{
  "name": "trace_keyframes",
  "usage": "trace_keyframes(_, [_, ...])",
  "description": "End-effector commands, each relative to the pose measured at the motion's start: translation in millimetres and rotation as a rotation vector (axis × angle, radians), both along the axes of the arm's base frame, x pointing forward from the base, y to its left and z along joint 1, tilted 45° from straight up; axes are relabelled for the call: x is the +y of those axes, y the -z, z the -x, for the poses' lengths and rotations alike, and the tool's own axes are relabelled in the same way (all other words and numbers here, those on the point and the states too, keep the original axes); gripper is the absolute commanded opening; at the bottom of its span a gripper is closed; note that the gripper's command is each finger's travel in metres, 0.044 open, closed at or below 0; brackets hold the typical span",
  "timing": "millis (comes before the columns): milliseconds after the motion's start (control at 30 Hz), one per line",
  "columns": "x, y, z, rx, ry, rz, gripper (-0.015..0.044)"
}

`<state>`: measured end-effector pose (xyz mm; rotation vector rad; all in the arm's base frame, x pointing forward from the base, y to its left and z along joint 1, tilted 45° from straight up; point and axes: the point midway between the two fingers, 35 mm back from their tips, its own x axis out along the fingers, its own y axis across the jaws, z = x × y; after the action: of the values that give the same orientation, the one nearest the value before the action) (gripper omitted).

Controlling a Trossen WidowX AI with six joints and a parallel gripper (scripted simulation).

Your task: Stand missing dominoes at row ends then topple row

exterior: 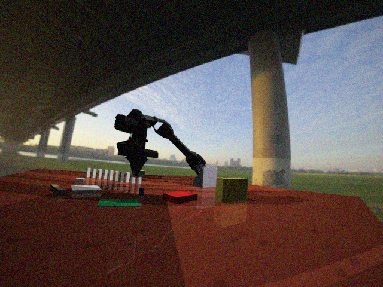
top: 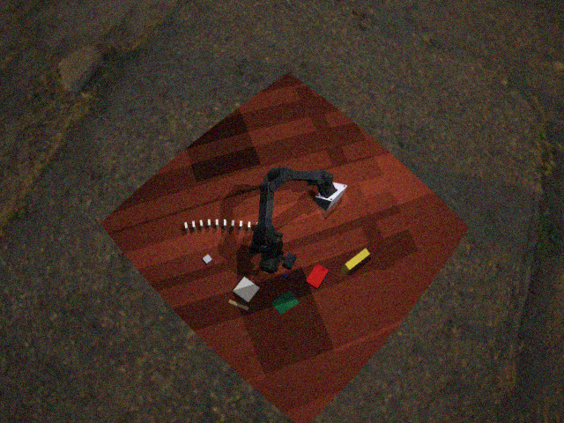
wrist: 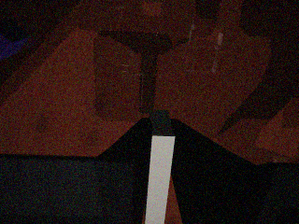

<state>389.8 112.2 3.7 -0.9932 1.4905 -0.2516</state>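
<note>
The row of white dominoes stands upright in a slightly curved line, at the left in the top and exterior views. The arm partly covers its right end in the top view. My gripper is shut on a white domino. That domino lies lengthwise between the fingers, with its pale face up and its dark end showing in the wrist view. In the exterior view it appears raised above the table, in line with the row's right end. The fingertips are hidden under the arm in the top view.
A small blue block is near the gripper. A white box, tan bar, green slab, red slab, yellow block and small pale block lie around.
</note>
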Motion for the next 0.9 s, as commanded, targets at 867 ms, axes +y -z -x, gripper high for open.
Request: trace_keyframes(867, [83.2, -38.4, 140.2, 0.263, -0.283, 0.035, 0.0025])
